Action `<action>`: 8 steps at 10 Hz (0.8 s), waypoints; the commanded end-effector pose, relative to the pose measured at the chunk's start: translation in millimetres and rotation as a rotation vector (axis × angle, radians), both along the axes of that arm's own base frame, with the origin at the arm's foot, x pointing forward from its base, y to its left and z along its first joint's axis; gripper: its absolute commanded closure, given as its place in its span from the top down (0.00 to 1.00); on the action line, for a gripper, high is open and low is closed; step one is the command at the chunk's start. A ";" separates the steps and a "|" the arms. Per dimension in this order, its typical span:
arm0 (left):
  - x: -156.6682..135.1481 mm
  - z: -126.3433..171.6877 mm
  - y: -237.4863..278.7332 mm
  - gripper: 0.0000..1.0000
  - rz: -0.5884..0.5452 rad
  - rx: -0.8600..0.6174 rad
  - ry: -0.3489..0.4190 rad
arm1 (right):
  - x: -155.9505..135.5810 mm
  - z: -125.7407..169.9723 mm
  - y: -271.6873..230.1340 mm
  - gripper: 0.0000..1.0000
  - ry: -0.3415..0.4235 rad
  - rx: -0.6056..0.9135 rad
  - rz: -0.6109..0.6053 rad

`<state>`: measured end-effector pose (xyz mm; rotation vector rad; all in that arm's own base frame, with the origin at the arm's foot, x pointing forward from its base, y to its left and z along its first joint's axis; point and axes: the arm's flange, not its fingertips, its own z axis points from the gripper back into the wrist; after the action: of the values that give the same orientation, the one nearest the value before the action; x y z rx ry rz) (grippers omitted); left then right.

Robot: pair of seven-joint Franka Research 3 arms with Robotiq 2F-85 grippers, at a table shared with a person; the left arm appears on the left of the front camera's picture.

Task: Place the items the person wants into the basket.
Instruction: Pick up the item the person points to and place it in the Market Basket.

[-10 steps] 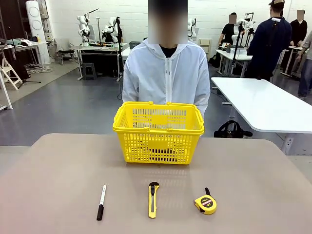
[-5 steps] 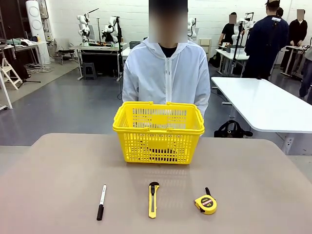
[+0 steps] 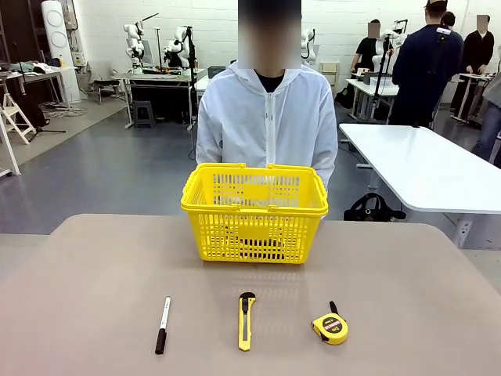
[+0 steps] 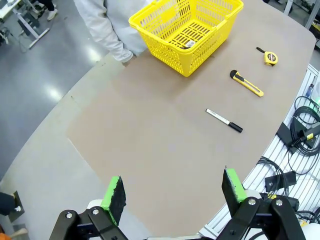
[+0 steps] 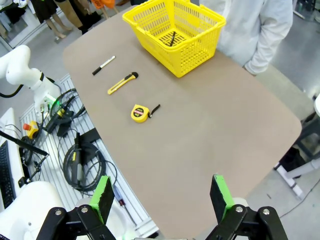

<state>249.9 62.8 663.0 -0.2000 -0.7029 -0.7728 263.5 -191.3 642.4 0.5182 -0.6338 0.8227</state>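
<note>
Basket (image 3: 254, 215) upright on table (image 3: 94, 266), well ahead of left gripper (image 4: 173, 187) and right gripper (image 5: 161, 192). Both grippers: fingers wide apart, empty. Utility knife (image 3: 246, 319) ahead of both, midway. Marker (image 3: 162, 324) nearest left gripper, tape measure (image 3: 330, 327) nearest right gripper. Black pen (image 5: 171, 38) inside basket.

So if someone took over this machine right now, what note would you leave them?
Left gripper: open, empty, high above the table. Right gripper: the same.
Basket stands before the person; a dark slim thing, perhaps a pen, lies inside.
Marker lies on the table, in a row with the utility knife and tape measure.
Left: the marker, if the person wants it.
</note>
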 end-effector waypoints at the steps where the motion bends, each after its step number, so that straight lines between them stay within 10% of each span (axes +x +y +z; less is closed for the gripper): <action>1: -1.4 0.6 0.5 1.00 -0.008 0.000 -0.007 | 0.4 0.7 1.0 1.00 -0.019 0.029 0.012; 8: -1.4 0.6 0.5 1.00 -0.008 0.000 -0.007 | 0.4 0.7 1.0 1.00 -0.019 0.029 0.012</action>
<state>249.9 62.8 663.0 -0.1999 -0.7029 -0.7729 263.5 -191.3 642.4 0.5181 -0.6339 0.8230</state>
